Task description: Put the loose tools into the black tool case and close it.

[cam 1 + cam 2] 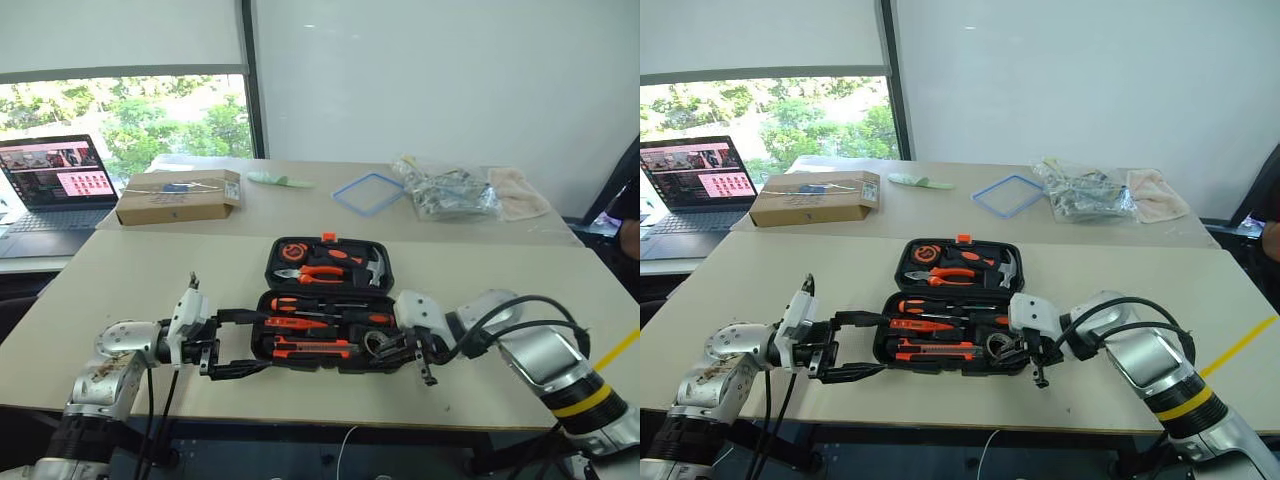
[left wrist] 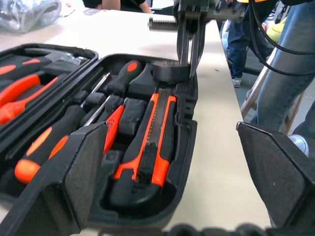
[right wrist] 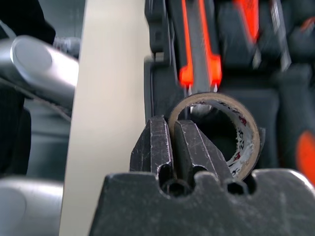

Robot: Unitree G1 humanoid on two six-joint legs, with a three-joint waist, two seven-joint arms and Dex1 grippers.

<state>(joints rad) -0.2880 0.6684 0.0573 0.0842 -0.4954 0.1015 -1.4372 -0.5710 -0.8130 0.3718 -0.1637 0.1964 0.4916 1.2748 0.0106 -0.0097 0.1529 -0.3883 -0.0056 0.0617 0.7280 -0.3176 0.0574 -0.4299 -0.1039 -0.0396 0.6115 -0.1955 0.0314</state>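
My right tool [image 3: 170, 142] is pinching the tape roll's [image 3: 243, 130] wall over the black tool case's [image 1: 268, 345] right end; my left tool [image 1: 232, 343] gapes released at its left.

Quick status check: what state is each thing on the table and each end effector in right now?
Tool case: open, lid laid back flat.
Tape roll: pinched by its wall, at the case's near right corner.
Utility knife: seated in its slot.
Screwdrivers: lying in the case.
Right end effector: shut on the tape roll.
Left end effector: open, beside the case's left end.
Laptop: open, screen lit.
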